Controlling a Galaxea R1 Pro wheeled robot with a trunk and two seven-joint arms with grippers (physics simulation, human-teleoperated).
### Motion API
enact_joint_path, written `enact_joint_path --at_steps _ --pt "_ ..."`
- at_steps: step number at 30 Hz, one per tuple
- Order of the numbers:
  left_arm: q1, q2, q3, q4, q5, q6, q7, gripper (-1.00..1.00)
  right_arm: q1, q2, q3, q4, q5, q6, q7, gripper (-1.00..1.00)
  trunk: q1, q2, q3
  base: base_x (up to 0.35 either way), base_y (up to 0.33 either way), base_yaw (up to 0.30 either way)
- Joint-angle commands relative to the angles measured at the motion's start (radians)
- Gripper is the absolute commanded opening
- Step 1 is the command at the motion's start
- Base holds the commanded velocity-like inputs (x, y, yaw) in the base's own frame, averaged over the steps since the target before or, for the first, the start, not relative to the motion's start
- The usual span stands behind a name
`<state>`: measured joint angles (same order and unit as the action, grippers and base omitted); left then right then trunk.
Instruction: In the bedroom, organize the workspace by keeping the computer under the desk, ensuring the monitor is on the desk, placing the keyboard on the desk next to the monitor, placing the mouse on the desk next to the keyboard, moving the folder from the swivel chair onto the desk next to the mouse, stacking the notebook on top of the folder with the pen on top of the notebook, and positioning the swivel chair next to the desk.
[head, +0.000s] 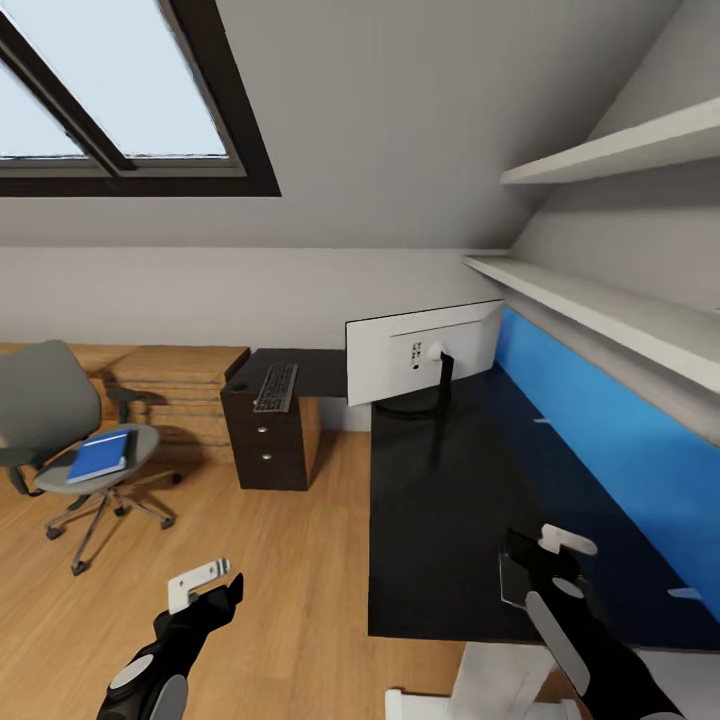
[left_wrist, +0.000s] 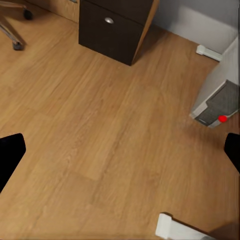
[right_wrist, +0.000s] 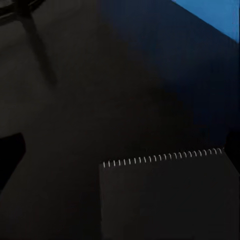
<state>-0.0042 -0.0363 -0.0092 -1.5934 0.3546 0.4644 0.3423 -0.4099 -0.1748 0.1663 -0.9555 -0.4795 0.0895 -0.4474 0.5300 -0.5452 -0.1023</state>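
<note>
Above the black desk (head: 440, 520) our right gripper (head: 545, 560) hangs open over the notebook (right_wrist: 167, 197); left gripper (head: 205, 585) hangs parted over plank floor (left_wrist: 100, 130).

blue folder (head: 101, 455), black desk (head: 440, 520), grey swivel chair (head: 40, 400)

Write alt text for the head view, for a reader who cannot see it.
An attic bedroom: the monitor stands on the black desk, its white back toward the camera. The keyboard lies on a dark drawer cabinet, and the blue folder on the swivel chair.
</note>
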Motion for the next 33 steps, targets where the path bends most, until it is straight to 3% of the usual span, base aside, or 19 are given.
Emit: enact_joint_path --at_steps 1,2,3,13,20,26,33 --pt "0.0 0.0 -0.001 -0.002 0.01 0.003 0.009 1.0 -0.001 -0.002 0.005 0.0 0.006 -0.002 -0.008 1.0 0.0 -0.002 -0.002 -0.007 -0.065 -0.039" --pt "0.0 0.0 -0.004 -0.002 0.009 0.0 0.01 1.0 -0.004 0.0 0.001 0.1 0.07 -0.065 0.013 1.0 0.0 -0.002 -0.002 -0.001 -0.011 -0.007" --pt "0.0 -0.001 -0.004 -0.002 0.009 0.0 0.01 1.0 -0.006 0.0 0.001 0.126 0.076 -0.08 0.026 1.0 0.0 -0.002 -0.002 -0.001 -0.007 -0.004" --pt "0.0 -0.001 -0.005 0.001 -0.032 -0.003 0.009 1.0 -0.013 -0.003 0.001 0.177 0.09 -0.115 0.061 1.0 0.0 -0.002 -0.002 0.181 -0.001 -0.001" --pt "0.0 -0.001 -0.004 0.005 -0.035 0.0 0.009 1.0 -0.022 -0.045 0.001 0.189 0.095 -0.116 0.063 1.0 0.0 -0.002 -0.002 0.21 0.0 0.0" --pt "0.0 -0.001 -0.005 0.006 -0.034 0.0 0.008 1.0 -0.09 -0.053 0.002 0.314 0.096 -0.116 0.071 1.0 0.0 -0.002 -0.002 0.191 0.0 0.0" --pt "0.0 -0.002 -0.006 0.003 -0.033 -0.001 0.007 1.0 -0.203 -0.055 0.002 0.509 0.096 -0.116 0.179 1.0 0.0 -0.002 -0.002 0.031 0.0 0.0"
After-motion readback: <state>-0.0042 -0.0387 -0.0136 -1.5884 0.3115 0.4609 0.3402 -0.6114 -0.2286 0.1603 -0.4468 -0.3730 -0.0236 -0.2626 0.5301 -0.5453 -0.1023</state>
